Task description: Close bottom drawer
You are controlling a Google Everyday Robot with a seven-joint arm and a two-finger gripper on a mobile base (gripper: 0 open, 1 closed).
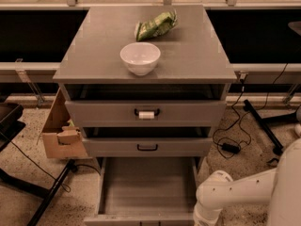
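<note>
While the grey cabinet (197,55) stands upright, its bottom drawer (146,187) is pulled far out at floor level. The white arm (235,197) drops just beside the drawer's right front corner. The gripper is hidden below the frame edge, so its grip cannot be told.

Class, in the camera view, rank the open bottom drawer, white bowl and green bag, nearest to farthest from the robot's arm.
1. bottom drawer, beside the arm.
2. white bowl, on the cabinet top.
3. green bag, behind the bowl.
The gripper is out of view.
</note>
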